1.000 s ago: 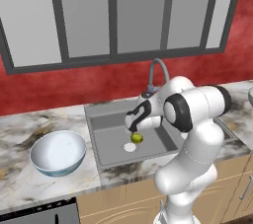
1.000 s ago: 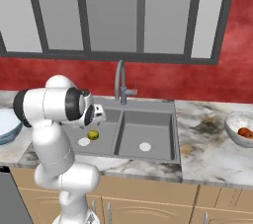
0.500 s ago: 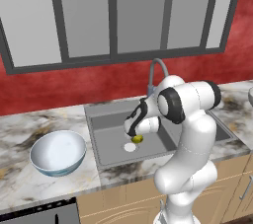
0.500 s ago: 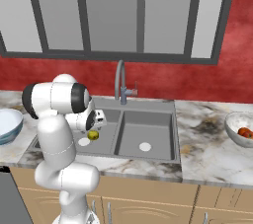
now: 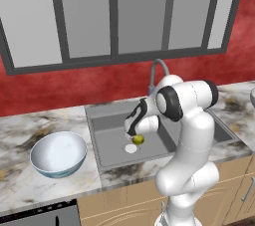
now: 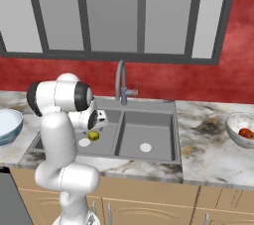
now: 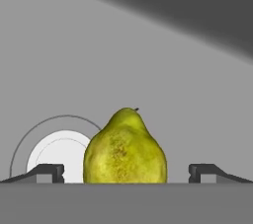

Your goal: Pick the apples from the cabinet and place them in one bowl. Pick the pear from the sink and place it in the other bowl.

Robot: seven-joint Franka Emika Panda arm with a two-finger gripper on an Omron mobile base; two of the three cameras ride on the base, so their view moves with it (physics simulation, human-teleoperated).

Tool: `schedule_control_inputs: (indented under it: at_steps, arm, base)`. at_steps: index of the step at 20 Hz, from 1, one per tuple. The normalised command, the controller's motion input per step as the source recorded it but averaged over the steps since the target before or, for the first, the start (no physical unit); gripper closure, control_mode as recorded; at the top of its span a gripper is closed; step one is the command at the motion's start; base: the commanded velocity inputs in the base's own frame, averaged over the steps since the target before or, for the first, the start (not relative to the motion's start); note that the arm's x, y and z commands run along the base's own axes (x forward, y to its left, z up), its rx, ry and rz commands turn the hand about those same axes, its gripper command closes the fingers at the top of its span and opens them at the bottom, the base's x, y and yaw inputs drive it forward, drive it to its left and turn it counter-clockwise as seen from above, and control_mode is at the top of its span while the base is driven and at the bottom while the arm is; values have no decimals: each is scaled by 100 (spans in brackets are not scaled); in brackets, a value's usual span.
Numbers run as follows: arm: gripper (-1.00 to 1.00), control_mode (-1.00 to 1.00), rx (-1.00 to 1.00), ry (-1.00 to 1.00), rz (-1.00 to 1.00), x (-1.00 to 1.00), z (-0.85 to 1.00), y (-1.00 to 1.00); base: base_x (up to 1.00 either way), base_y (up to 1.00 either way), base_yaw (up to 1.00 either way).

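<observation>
A: Marble counter, red wall, grey sink (image 5: 107, 143) in the middle. How far along?

B: Left of the gripper (image 7: 126, 171), the bluish bowl (image 5: 58, 153) sits empty; far right, apples (image 6: 246, 133) already lie in the frosted bowl (image 6: 236, 131). The pear remains.

A: And the pear (image 7: 125, 149)?

B: In the left basin, between the spread, empty fingers, beside the drain (image 7: 59, 157).

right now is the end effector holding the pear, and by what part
Nothing is held. The end effector is open, its fingertips standing clear on either side of the pear, which sits in the sink.
</observation>
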Motion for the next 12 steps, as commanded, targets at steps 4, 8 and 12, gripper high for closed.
schedule_control_inputs:
  at_steps: [4,8,12]
  arm:
    - [-100,-100,0,4,0,3,-28,1]
    - [-100,-100,0,1,0,0,-24,4]
    - [-100,-100,0,0,0,0,-15,2]
  base:
    - [0,0,0]
    - [0,0,0]
    - [0,0,0]
